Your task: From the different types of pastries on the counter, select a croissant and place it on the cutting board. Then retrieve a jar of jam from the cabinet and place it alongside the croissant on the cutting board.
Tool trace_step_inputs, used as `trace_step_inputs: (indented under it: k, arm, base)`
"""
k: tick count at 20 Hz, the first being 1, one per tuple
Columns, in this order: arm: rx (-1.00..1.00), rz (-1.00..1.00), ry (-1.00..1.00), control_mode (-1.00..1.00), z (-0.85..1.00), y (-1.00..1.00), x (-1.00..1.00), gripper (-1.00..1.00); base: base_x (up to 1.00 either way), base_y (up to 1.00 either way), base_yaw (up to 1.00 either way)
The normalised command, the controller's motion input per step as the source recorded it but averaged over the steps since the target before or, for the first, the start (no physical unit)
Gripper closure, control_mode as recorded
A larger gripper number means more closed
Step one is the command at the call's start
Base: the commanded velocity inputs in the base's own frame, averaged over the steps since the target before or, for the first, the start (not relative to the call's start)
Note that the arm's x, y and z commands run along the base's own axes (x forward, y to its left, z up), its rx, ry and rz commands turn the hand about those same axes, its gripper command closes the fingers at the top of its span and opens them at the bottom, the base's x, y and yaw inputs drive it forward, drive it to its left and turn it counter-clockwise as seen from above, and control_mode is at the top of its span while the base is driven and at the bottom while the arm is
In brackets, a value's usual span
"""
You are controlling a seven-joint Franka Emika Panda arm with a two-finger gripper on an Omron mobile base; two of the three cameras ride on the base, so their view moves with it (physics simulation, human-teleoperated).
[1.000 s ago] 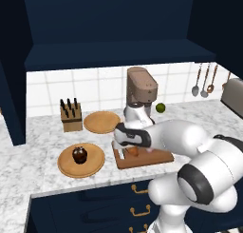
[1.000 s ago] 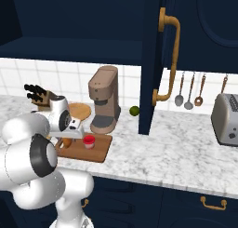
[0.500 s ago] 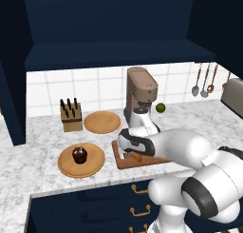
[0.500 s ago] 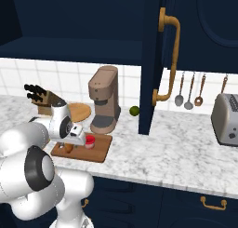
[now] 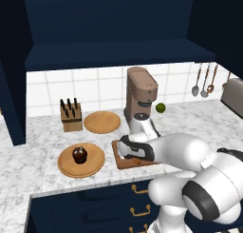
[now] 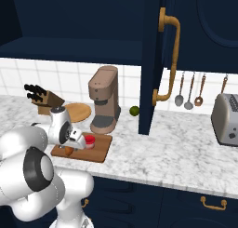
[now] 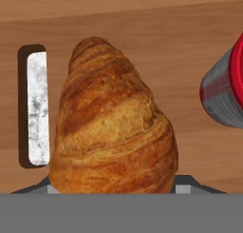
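We see the croissant (image 7: 111, 125) lying on the board (image 7: 142, 18), its tapered end just beside the slot handle, and the jar (image 7: 227, 92) with its red lid standing on the same board a little apart from it. In the right base view the jar (image 6: 89, 141) stands near the middle of the board (image 6: 100, 152) and the croissant (image 6: 69, 150) lies at its near-left end, right under the gripper (image 6: 76, 139). From the left base view the arm's white bulk covers most of the board (image 5: 122, 160), so we learn little there. Both task things appear to be in place side by side, so we judge the last step, setting the pastry down by the jam, to be as good as done. The fingers are spread, not pressed together (their tips show on either side of the croissant in the hand view). The next move, as we read it, calls for setting the croissant fully down and letting go of it, without brushing the jar. The cupcake (image 5: 79, 154) sits on a round plate (image 5: 92, 166) to the left on the worktop (image 5: 42, 179), well apart.
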Motion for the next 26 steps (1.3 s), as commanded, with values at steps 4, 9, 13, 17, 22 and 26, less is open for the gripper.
trace_step_inputs:
  k: [4, 9, 13, 17, 22, 26]
  arm:
    - [0.03, -0.05, -0.05, -1.00, 0.00, 0.12, 0.04, 1.00]
    - [0.02, -0.02, -0.04, -1.00, 0.01, 0.05, 0.00, 1.00]
    - [0.02, -0.01, -0.04, -1.00, 0.05, 0.00, 0.18, 1.00]
    - [0.00, -0.01, -0.04, -1.00, 0.00, 0.00, 0.02, 1.00]
    - [0.01, -0.01, -0.03, -1.00, 0.04, 0.02, 0.00, -1.00]
    - [0.09, 0.00, 0.00, -1.00, 0.52, 0.00, 0.00, -1.00]
  base:
    - [0.00, 0.00, 0.00]
    - [0.00, 0.00, 0.00]
    - [0.00, 0.00, 0.00]
    - [0.00, 0.00, 0.00]
    - [0.00, 0.00, 0.00]
    - [0.00, 0.00, 0.00]
